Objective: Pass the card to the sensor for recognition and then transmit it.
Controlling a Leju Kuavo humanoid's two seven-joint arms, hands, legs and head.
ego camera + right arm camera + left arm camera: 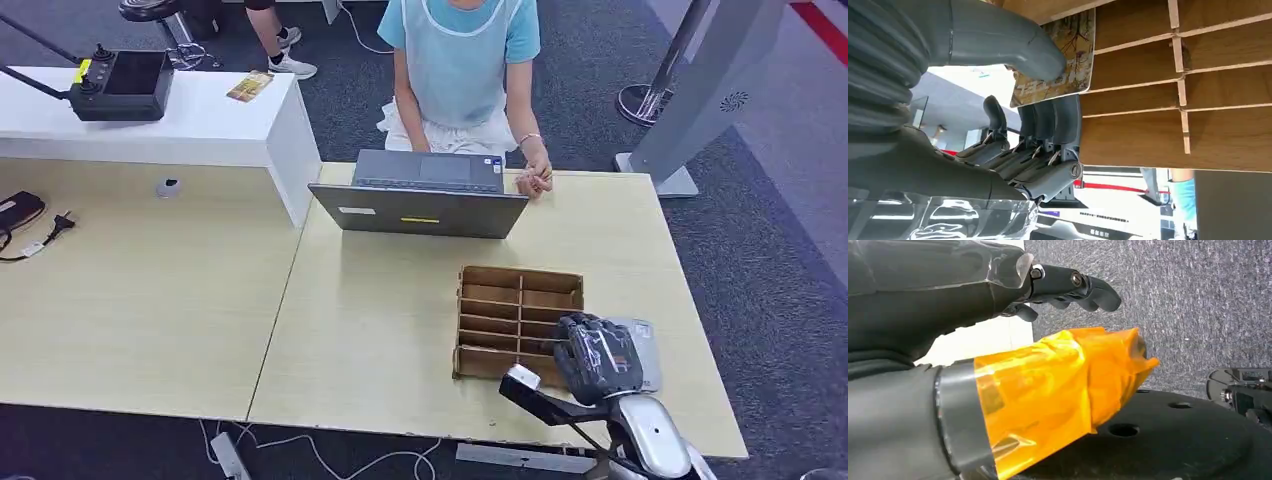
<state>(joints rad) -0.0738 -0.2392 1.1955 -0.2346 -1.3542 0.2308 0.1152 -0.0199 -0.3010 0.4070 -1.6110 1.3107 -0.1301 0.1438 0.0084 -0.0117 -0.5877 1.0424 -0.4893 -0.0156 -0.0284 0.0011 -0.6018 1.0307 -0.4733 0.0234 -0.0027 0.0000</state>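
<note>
A card (1068, 60) with a yellow-brown printed pattern is pinched between the thumb (1013, 45) and the fingers (1058, 120) of my right hand (1038, 125). It lies against the slotted wooden box (1198, 130). In the head view my right hand (597, 355) hovers over the near right corner of that wooden box (520, 300), and the hand hides the card. A flat grey sensor pad (647, 345) lies on the table just right of the hand. My left hand (1013, 290) hangs over grey carpet with fingers apart, its thumb wrapped in orange tape, holding nothing.
A grey laptop (420, 205) stands beyond the box, and a person in a light blue top (460, 60) sits behind it with a hand at its corner. A white counter (200, 120) at far left carries a black device (122, 85) and another card (250, 86).
</note>
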